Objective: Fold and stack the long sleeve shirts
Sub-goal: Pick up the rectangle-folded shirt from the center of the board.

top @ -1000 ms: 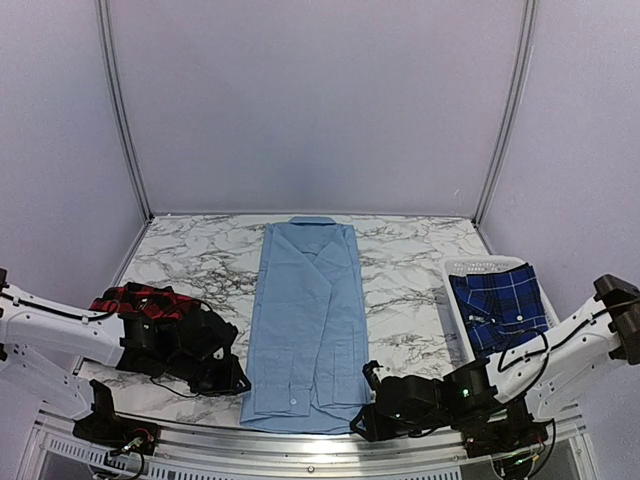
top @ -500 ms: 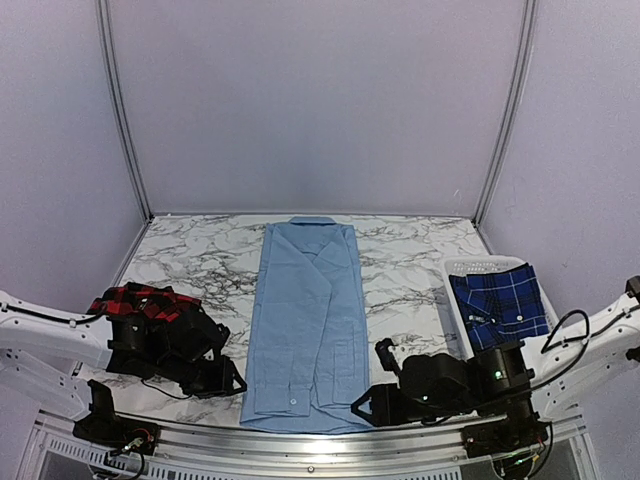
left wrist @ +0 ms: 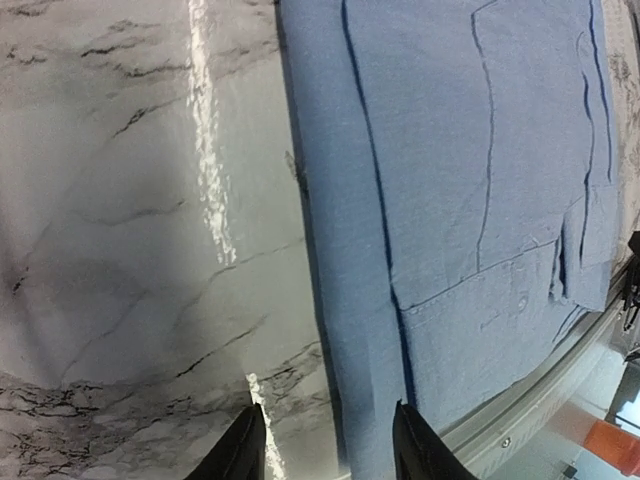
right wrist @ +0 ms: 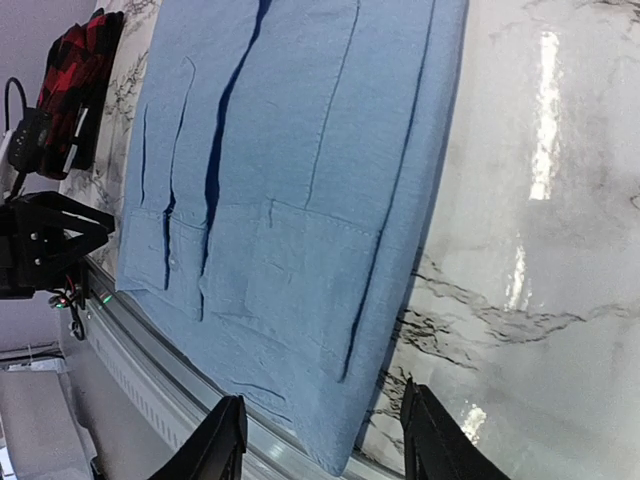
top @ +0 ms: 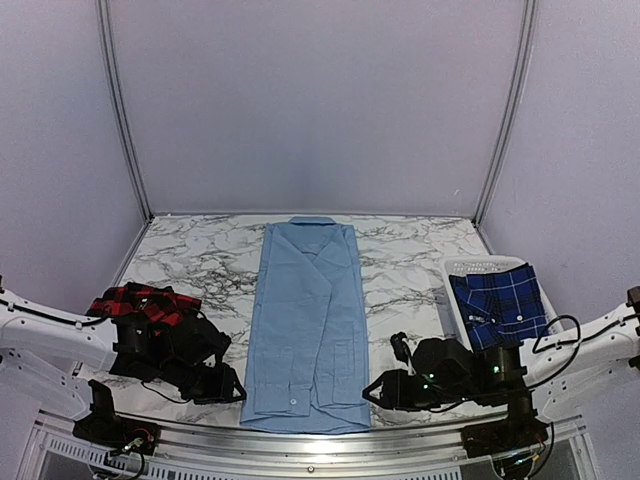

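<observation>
Lying flat down the middle of the marble bench (top: 410, 255), the light blue shirt (top: 305, 320) has its sleeves folded in. The red-and-black check shirt (top: 140, 300) is crumpled at the near left. The dark blue plaid shirt (top: 500, 305) lies folded in a white tray (top: 480, 266) at the right. The left gripper (left wrist: 328, 445) and the right gripper (right wrist: 322, 435) are both about half open and hold nothing, each one low at a near corner of the light blue shirt.
</observation>
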Robot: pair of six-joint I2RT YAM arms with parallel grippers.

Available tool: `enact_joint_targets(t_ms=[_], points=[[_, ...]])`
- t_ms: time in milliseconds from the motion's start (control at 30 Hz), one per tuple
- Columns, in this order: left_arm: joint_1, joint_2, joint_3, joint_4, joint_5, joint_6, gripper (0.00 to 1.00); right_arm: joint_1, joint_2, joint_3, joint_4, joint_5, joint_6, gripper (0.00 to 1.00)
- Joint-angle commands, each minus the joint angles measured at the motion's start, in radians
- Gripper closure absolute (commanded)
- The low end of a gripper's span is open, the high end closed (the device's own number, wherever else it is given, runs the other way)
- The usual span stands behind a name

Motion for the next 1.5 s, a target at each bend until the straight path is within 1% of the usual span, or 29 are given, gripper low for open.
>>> enact_joint_targets(t_ms=[0, 233, 433, 600, 1033, 1367, 1467], points=[[-0.003, 0.032, -0.029, 0.027, 0.040, 0.008, 0.54, -0.027, 0.021, -0.011, 0.114, -0.051, -0.021, 0.51], [-0.004, 0.035, -0.049, 0.059, 0.085, 0.004, 0.49, -0.028, 0.082, -0.017, 0.140, -0.074, -0.012, 0.52], [-0.005, 0.069, -0.055, 0.067, 0.128, 0.003, 0.49, -0.027, 0.137, -0.012, 0.157, -0.093, -0.012, 0.52], [-0.007, 0.083, -0.043, 0.074, 0.154, -0.011, 0.56, -0.027, 0.168, -0.008, 0.182, -0.102, -0.015, 0.54], [-0.044, 0.140, -0.030, 0.143, 0.184, -0.066, 0.63, -0.027, 0.184, -0.002, 0.201, -0.097, -0.008, 0.58], [-0.049, 0.133, -0.031, 0.164, 0.155, -0.102, 0.78, -0.028, 0.185, 0.003, 0.203, -0.092, -0.010, 0.63], [-0.049, 0.131, -0.027, 0.176, 0.150, -0.107, 0.85, -0.027, 0.187, 0.009, 0.205, -0.090, -0.010, 0.66]])
